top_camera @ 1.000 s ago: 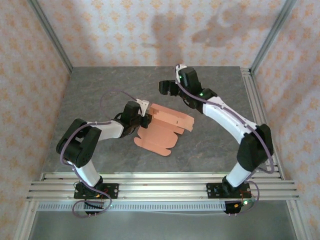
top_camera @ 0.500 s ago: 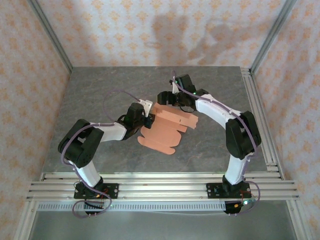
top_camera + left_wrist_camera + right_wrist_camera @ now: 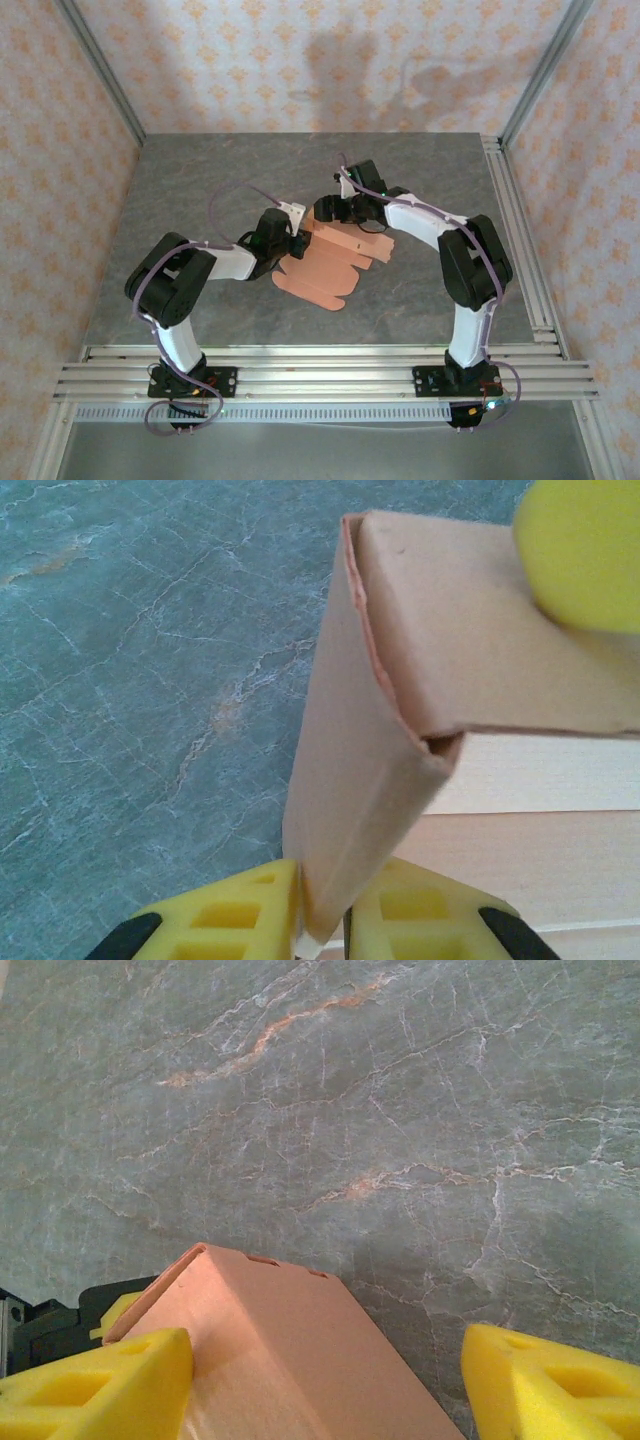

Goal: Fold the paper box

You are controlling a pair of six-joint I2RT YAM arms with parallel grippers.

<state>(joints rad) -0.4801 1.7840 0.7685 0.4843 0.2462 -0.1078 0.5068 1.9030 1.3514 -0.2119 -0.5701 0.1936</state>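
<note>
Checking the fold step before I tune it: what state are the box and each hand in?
paper box: partly folded, one panel raised into a crease, the other flaps flat on the table.
left hand: shut on the lower edge of the box's raised panel.
right hand: open, straddling the raised fold, not clamped.

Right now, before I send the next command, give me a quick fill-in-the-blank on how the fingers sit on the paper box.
1. The left fingers are ___ on a flap of the paper box.
2. The right fingers stand ___.
3. In the right wrist view, the box's raised fold is next to the finger on the ___ side of the picture; bare table separates it from the other.

Missing words: shut; open; left.
</note>
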